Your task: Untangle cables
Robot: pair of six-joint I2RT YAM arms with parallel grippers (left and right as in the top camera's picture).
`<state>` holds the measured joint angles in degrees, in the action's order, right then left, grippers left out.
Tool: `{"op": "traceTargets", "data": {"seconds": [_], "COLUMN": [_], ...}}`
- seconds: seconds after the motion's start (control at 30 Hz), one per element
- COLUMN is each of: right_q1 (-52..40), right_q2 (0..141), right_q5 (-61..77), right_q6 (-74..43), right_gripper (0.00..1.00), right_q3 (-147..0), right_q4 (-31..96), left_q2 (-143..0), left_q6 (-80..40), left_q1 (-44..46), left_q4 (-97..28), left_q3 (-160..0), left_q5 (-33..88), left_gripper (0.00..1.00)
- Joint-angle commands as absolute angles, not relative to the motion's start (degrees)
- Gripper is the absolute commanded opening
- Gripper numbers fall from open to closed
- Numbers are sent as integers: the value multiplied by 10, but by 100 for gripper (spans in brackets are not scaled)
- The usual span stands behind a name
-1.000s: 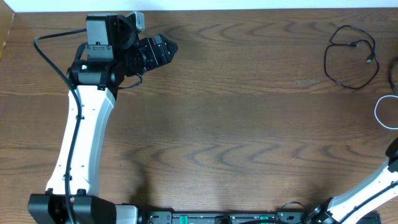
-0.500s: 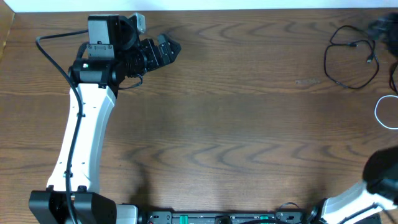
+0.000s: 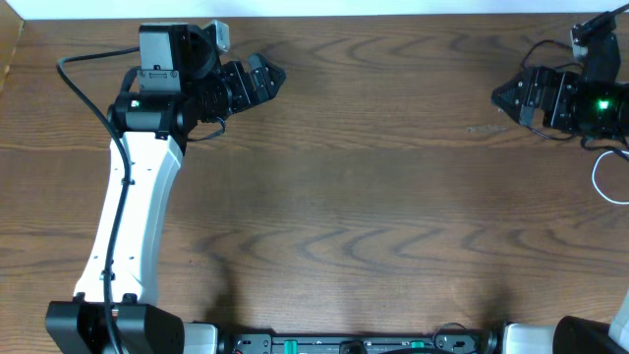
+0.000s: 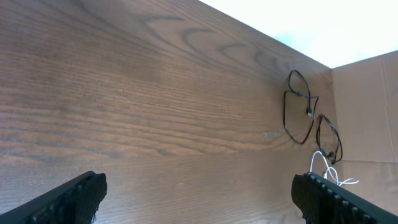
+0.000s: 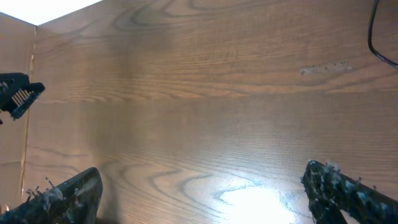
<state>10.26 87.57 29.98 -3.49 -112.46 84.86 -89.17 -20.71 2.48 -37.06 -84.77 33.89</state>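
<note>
The black cable [image 3: 537, 46] lies at the far right of the table, mostly hidden under my right arm in the overhead view. The left wrist view shows its loose loops [image 4: 285, 115]. The white cable [image 3: 596, 182] curves at the right edge, and it shows past the black loops in the left wrist view [image 4: 317, 163]. My right gripper [image 3: 499, 96] is open and empty, hovering just left of the black cable, a strand of which shows in the right wrist view [image 5: 375, 37]. My left gripper [image 3: 270, 79] is open and empty at the far left, well away from both cables.
A cardboard wall [image 4: 367, 106] stands past the table's right edge. Brown wood table [image 3: 354, 197] spans the view. A thick black wire [image 3: 79, 84] runs along my left arm. My left gripper also shows in the right wrist view [image 5: 18, 94].
My right arm has swung up from the lower right corner and now hovers over the black cable. The left arm has barely moved.
</note>
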Motion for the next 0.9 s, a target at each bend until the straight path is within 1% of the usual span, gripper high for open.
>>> {"op": "traceTargets", "data": {"seconds": [0.0,0.1,0.23,0.33,0.4,0.5,0.53,0.67,0.7,0.77,0.87], "right_q1": [101,101,92,55,27,4,-2,-4,-4,-5,-5], "right_q2": [872,872,873,858,822,767,724,595,575,502,405], "right_q5": [298,265,265,260,227,217,215,211,209,209,208], "right_q6": [-42,-27,20,100,100,93,93,93,93,93,93], "right_gripper": [99,99,99,99,99,99,99,99,99,99,99], "right_q3": [-1127,-1127,-1126,-1088,-1026,-930,-860,-666,-636,-533,-413], "right_q4": [851,875,880,836,772,671,597,402,375,287,199], "left_q2": [-896,-896,-896,-896,-896,-896,-896,-896,-896,-896,-896], "left_q6": [-199,-199,-199,-199,-199,-199,-199,-199,-199,-199,-199], "left_q1": [26,26,26,26,26,26,26,26,26,26,26], "left_q4": [-371,-371,-371,-371,-371,-371,-371,-371,-371,-371,-371], "left_q3": [-845,-845,-845,-845,-845,-845,-845,-845,-845,-845,-845], "left_q5": [333,333,333,333,333,333,333,333,333,333,333], "left_gripper": [100,100,100,100,100,100,100,100,100,100,100]}}
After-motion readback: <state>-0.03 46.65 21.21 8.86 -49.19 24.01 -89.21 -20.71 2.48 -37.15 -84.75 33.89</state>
